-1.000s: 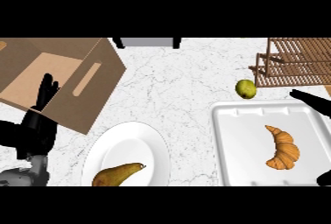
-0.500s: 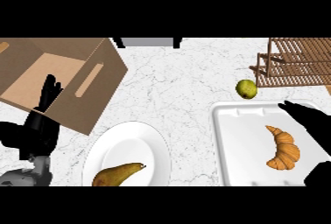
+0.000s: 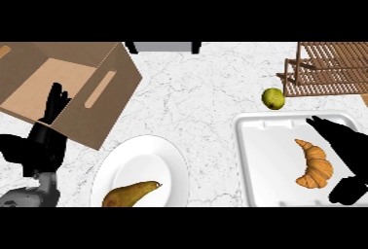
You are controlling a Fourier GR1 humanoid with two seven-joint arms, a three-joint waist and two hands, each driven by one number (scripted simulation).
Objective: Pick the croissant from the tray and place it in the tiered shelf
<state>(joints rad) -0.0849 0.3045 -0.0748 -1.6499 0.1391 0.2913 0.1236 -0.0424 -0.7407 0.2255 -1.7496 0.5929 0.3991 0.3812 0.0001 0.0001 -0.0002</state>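
A golden-brown croissant (image 3: 315, 164) lies on the white tray (image 3: 267, 155) at the lower right. My right hand (image 3: 345, 146) is over the tray just right of the croissant, fingers straight and pointing up-left, thumb low near the croissant's bottom end; it holds nothing. The wooden tiered shelf (image 3: 332, 69) stands at the top right, beyond the tray. My left hand (image 3: 42, 138) rests open at the left edge, fingers up, over the cardboard box.
An open cardboard box (image 3: 68, 87) fills the upper left. A white plate (image 3: 151, 163) with a pear (image 3: 131, 193) sits at bottom centre. A green-yellow fruit (image 3: 272, 98) lies between the tray and the shelf.
My right hand has moved down and left from near the shelf to over the tray, arriving beside the croissant. The left hand stayed still.
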